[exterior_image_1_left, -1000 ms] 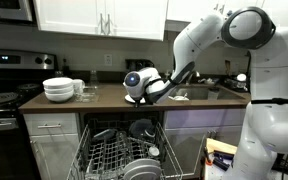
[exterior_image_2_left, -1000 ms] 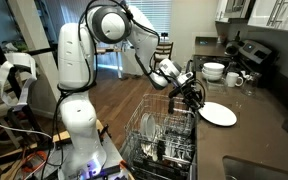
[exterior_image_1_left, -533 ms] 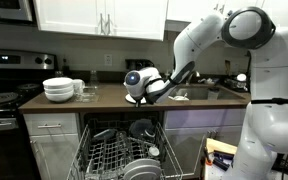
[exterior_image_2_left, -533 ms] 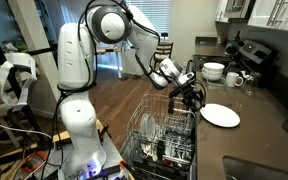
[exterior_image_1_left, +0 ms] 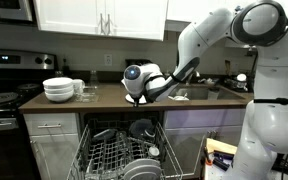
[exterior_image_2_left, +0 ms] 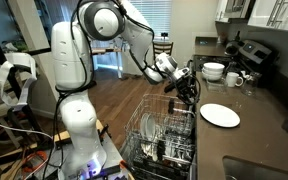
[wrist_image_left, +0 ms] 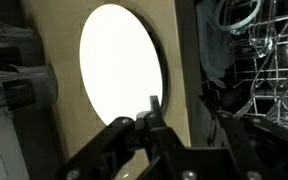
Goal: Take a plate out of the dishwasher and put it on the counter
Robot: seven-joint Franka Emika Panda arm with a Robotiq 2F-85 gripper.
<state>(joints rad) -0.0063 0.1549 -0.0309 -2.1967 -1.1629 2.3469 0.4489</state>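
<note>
The plate (exterior_image_2_left: 220, 115) lies flat on the brown counter (exterior_image_2_left: 259, 135), round and pale. It fills the wrist view as a bright white oval (wrist_image_left: 119, 75). My gripper (exterior_image_2_left: 189, 90) hangs just above the plate's near edge, over the counter rim, open and empty. In the wrist view its fingers (wrist_image_left: 181, 112) are apart with nothing between them. In an exterior view the gripper (exterior_image_1_left: 134, 97) hides most of the plate. The dishwasher (exterior_image_1_left: 124, 150) stands open below with its wire rack pulled out (exterior_image_2_left: 164, 135), and the rack shows at the right of the wrist view (wrist_image_left: 269, 50).
Stacked white bowls (exterior_image_1_left: 58, 89) (exterior_image_2_left: 214, 71) and mugs (exterior_image_1_left: 81, 87) (exterior_image_2_left: 234, 78) stand further along the counter (exterior_image_1_left: 104, 100). The black stove (exterior_image_1_left: 4, 100) lies beyond them. A sink (exterior_image_1_left: 199, 92) is on the other side. Several dishes stand in the rack.
My gripper has risen a little and drawn back from the plate's edge. The plate has shifted slightly on the counter. The arm's upper links have shifted.
</note>
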